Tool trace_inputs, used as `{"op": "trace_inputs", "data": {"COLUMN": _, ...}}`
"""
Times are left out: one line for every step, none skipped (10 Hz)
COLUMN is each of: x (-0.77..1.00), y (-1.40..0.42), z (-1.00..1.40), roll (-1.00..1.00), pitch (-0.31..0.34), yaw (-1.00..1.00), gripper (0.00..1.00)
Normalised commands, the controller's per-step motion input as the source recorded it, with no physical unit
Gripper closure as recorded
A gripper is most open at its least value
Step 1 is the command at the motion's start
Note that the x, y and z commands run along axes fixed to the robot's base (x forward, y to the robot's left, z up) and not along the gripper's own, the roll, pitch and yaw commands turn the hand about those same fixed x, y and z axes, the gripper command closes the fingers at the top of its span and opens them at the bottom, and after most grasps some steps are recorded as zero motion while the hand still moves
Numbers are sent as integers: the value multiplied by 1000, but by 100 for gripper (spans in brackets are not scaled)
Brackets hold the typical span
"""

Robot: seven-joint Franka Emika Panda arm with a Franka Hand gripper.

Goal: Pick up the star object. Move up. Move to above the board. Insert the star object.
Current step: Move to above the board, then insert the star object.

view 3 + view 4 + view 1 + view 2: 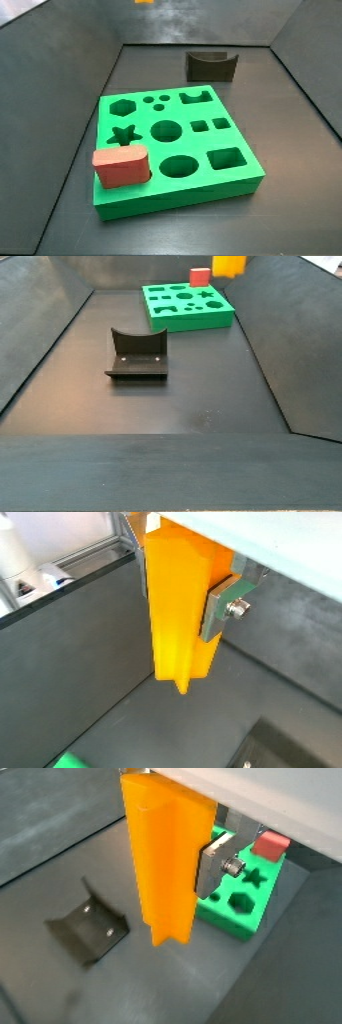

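My gripper (183,604) is shut on the star object (177,642), a long orange-yellow ridged prism hanging upright, well above the floor. One silver finger (215,871) presses its side; the opposite finger is hidden behind it. In a wrist view the star object (163,878) hangs beside the board (249,898), a thick green block with shaped holes. In a side view only the star object's lower tip (230,264) shows at the picture's upper edge, over the board (187,308). The board's star hole (123,135) is open.
A short red block (120,167) stands in the board (201,185) at a corner, seen too as the red block (273,843). The dark fixture (136,356) stands on the floor apart from the board. Sloping dark walls enclose the floor.
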Motion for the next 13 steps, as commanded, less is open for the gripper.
{"op": "trace_inputs", "data": {"x": 194, "y": -1000, "z": 152, "roll": -10, "pitch": 68, "yaw": 7, "gripper": 100}}
{"op": "trace_inputs", "data": {"x": 201, "y": -1000, "z": 157, "roll": 0, "pitch": 82, "yaw": 9, "gripper": 100}}
{"op": "trace_inputs", "data": {"x": 208, "y": -1000, "z": 157, "roll": -1, "pitch": 92, "yaw": 4, "gripper": 100}}
{"op": "trace_inputs", "data": {"x": 217, "y": -1000, "z": 158, "roll": -12, "pitch": 96, "yaw": 10, "gripper": 100}}
{"op": "trace_inputs", "data": {"x": 233, "y": -1000, "z": 161, "roll": -9, "pitch": 109, "yaw": 8, "gripper": 100}}
{"op": "trace_inputs", "data": {"x": 239, "y": -1000, "z": 163, "roll": -3, "pitch": 115, "yaw": 5, "gripper": 100}}
{"op": "trace_inputs", "data": {"x": 263, "y": -1000, "z": 168, "roll": 15, "pitch": 122, "yaw": 8, "gripper": 100}}
{"op": "trace_inputs", "data": {"x": 284, "y": -1000, "z": 172, "roll": 20, "pitch": 127, "yaw": 7, "gripper": 100}}
{"op": "trace_inputs", "data": {"x": 278, "y": -810, "z": 143, "roll": 40, "pitch": 134, "yaw": 7, "gripper": 100}}
{"op": "trace_inputs", "data": {"x": 227, "y": -566, "z": 100, "roll": 60, "pitch": 137, "yaw": 9, "gripper": 100}}
{"op": "trace_inputs", "data": {"x": 162, "y": -303, "z": 62, "roll": 78, "pitch": 135, "yaw": 8, "gripper": 100}}
{"op": "trace_inputs", "data": {"x": 138, "y": -220, "z": 51, "roll": 75, "pitch": 128, "yaw": 8, "gripper": 100}}
{"op": "trace_inputs", "data": {"x": -37, "y": 0, "z": 0, "roll": 0, "pitch": 0, "yaw": 0, "gripper": 100}}
